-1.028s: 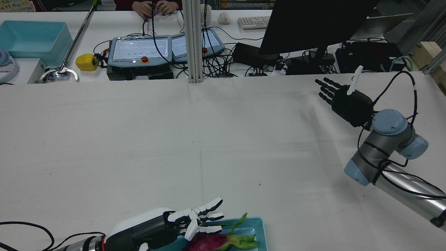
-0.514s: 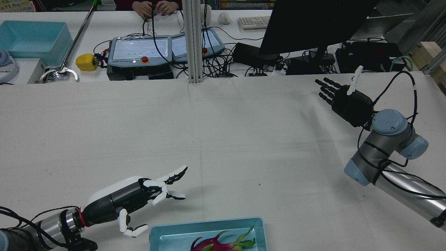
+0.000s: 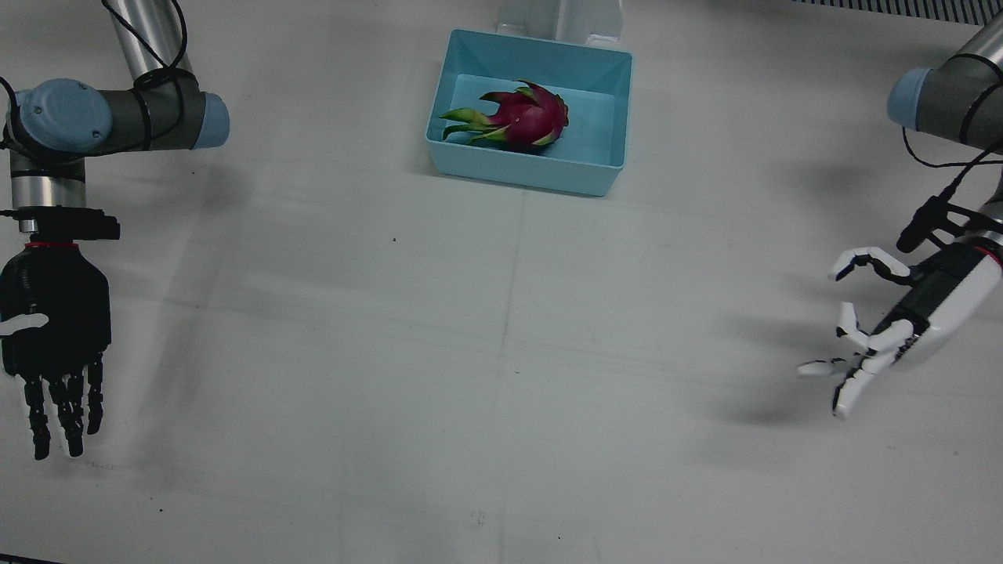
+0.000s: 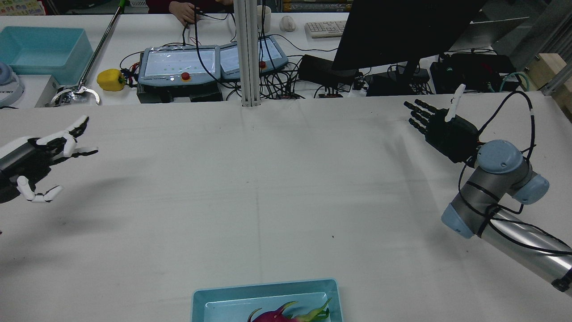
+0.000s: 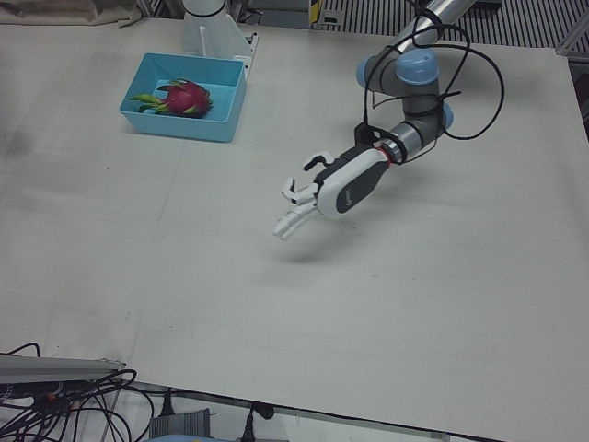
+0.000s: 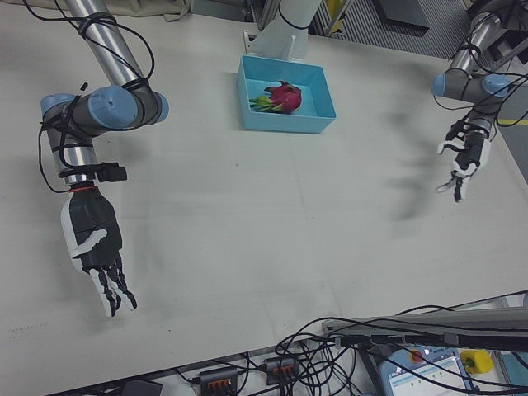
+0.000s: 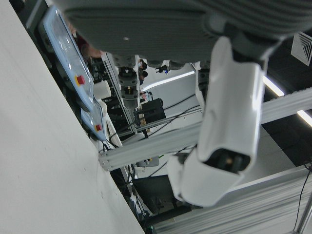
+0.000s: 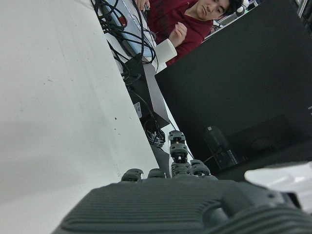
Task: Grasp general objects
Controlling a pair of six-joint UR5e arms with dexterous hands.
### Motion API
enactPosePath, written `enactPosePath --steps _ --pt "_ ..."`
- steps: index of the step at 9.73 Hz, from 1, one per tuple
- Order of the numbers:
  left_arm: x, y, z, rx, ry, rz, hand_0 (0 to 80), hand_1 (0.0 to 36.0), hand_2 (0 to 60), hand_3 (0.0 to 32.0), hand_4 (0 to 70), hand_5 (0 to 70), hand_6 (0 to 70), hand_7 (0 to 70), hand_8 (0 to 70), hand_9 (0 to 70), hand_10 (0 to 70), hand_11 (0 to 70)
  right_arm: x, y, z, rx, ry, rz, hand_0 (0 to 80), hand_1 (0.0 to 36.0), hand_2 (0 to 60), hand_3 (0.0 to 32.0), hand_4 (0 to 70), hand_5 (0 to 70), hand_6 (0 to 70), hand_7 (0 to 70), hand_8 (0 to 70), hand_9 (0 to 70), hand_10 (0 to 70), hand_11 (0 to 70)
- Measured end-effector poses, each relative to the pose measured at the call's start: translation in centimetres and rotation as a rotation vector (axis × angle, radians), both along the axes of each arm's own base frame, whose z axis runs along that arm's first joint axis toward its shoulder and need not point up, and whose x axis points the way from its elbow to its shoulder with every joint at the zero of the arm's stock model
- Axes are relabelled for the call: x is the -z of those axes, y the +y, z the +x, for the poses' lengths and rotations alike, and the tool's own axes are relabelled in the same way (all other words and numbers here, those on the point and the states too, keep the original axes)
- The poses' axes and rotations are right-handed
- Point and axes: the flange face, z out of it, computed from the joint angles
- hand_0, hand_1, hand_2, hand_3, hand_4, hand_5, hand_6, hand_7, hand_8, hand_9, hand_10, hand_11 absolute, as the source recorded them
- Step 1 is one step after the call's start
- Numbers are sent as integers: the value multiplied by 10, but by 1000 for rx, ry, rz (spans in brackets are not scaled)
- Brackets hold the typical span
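The dragon fruit (image 3: pixel 523 117) is lying inside the blue bin (image 3: pixel 599 172) at the robot's edge of the surface (image 3: pixel 501 352). The left robot hand (image 3: pixel 893 329) and right robot hand (image 3: pixel 51 329) are hovering wide apart, fingers spread and gripping nothing, the left one moving away from the bin

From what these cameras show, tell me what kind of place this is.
Most likely a robotics lab teleoperation station: a white worktable, two teach pendants amid tangled cables, a monitor, and a person's hands at the bench behind.
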Motion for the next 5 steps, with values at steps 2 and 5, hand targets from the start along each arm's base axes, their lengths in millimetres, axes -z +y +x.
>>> enactPosePath --steps 2,5 --pt "-73 -14 -89 133 -54 -57 800 360 600 100 15 0 0 0 0 0 25 86 0 0 0 0 0 0 0 0 0 0 0 0 0 0 0 0 0 0" --pt "-125 0 -222 315 -92 -117 800 360 600 178 0 0 0 0 0 0 18 78 -1 0 0 0 1 -1 0 0 0 0 0 0 0 0 0 0 0 0"
